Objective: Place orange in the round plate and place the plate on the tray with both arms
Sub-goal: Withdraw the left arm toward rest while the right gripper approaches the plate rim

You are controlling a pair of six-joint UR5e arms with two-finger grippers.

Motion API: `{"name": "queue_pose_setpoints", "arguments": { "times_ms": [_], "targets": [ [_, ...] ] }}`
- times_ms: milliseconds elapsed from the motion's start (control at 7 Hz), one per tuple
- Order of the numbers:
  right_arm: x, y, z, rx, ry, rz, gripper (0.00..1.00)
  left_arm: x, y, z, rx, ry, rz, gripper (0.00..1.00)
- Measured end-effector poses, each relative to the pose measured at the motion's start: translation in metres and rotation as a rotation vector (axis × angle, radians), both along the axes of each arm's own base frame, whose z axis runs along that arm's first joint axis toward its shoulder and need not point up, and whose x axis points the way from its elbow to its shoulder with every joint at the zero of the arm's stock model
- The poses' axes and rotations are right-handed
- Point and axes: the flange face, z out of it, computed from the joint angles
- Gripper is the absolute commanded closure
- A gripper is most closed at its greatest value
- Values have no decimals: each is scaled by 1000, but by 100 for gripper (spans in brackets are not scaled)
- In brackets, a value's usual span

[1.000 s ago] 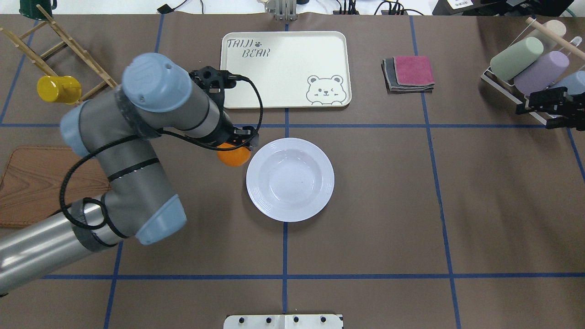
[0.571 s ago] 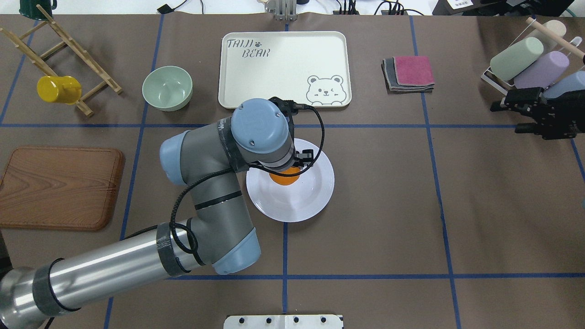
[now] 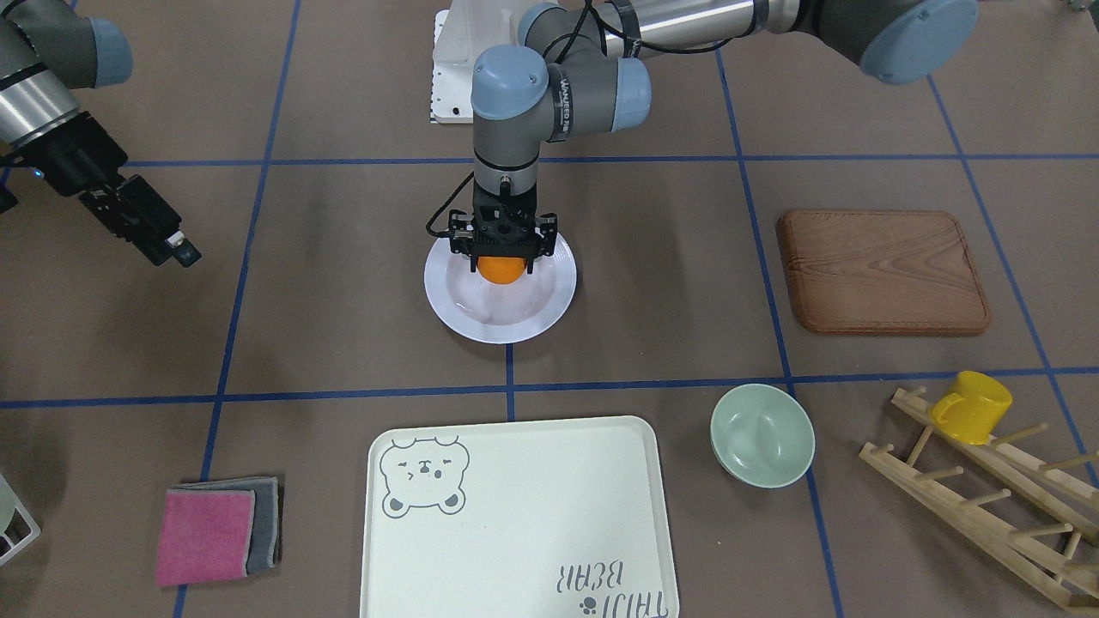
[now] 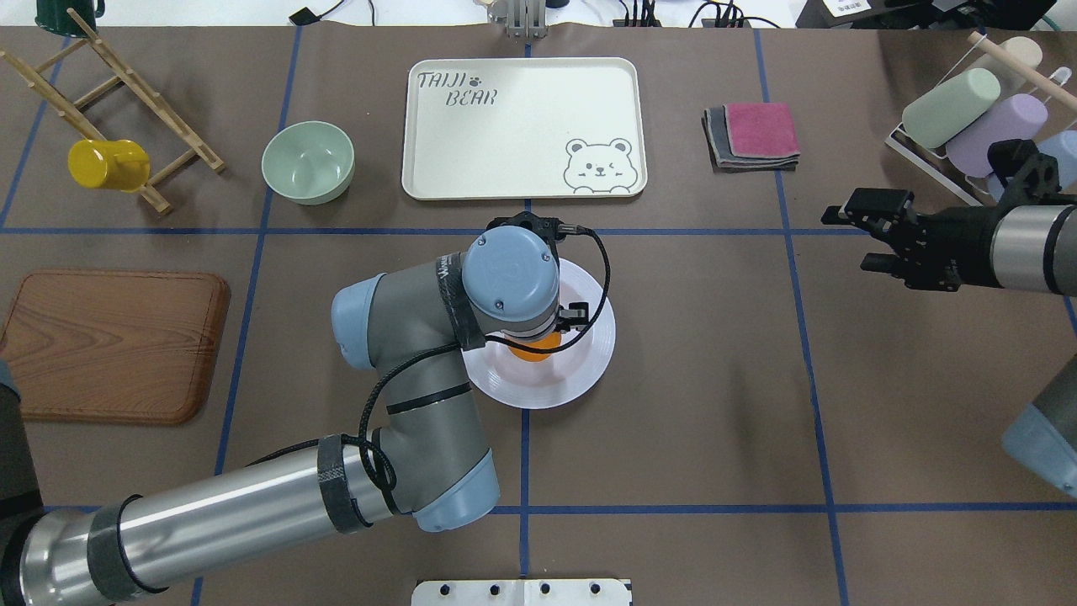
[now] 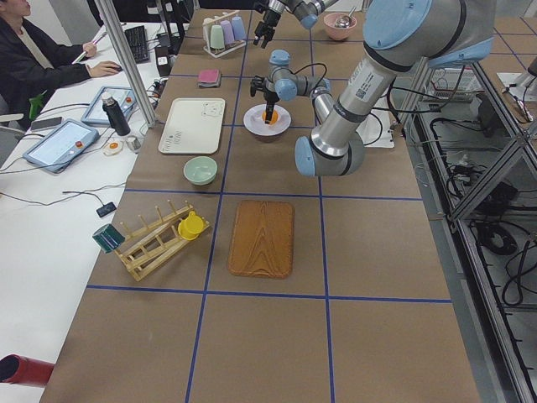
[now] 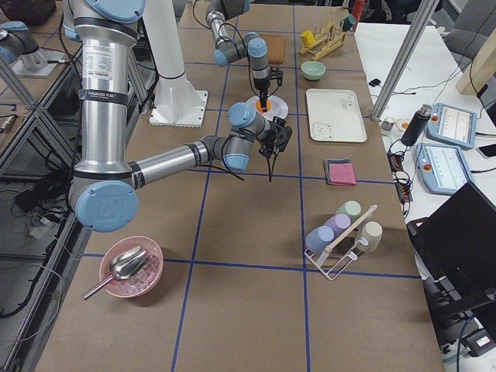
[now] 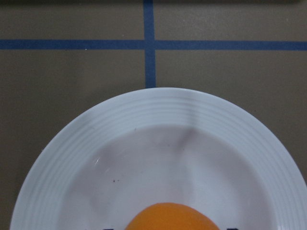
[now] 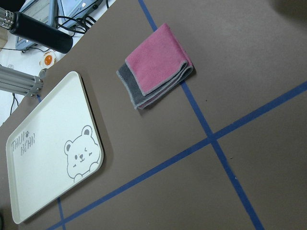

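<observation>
Here the left gripper (image 3: 505, 249) points straight down with its two black fingers (image 3: 470, 255) opening on opposite sides of the orange (image 3: 500, 269), which sits low in the well of the round plate (image 3: 449, 302) directly beneath. In the left wrist view only the top of the fruit and the very tips of the fingers show at the bottom edge, with the plate's ridged rim curving ahead of them; whether the orange touches the plate's floor cannot be told. The right gripper (image 4: 850, 238) has its fingers apart with nothing between them, and it hangs over bare table (image 4: 724, 379), well apart from the plate. The tray (image 4: 522, 143) lies just beyond the left gripper, on the side away from the robot, and carries grey lettering that reads "TAIJI BEAR" beside a bear drawing. White lettering on the left wrist is too small to read. The left arm (image 4: 404, 337) is folded at the elbow, its last joint stacked vertically above the plate. The right arm (image 4: 1022, 240) stretches nearly level, its gripper aimed toward the table's middle, with the folded pink and grey cloths (image 4: 755, 135) just beyond it.
</observation>
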Motion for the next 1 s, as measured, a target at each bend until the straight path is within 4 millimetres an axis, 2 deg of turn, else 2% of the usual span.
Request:
{"name": "queue_pose_setpoints", "arguments": {
  "times_ms": [143, 286, 429, 571, 714, 1000],
  "targets": [
    [-20, 13, -10, -4, -19, 32, 0, -3, 1, -4, 10, 4, -4, 2],
    [-40, 25, -20, -11, -44, 64, 0, -16, -5, -8, 19, 14, -8, 2],
    [-57, 35, -29, -27, -77, 80, 0, -48, -25, -4, 34, 12, 6, 2],
    [-76, 46, -37, -55, -115, 99, 0, -102, -49, 14, 63, -10, 53, 2],
    [-99, 60, -46, -71, -151, 133, 0, -165, -69, 38, 95, -42, 107, 2],
    [-150, 98, -66, -77, -212, 201, 0, -304, -103, 104, 170, -118, 200, 2]
  ]
}}
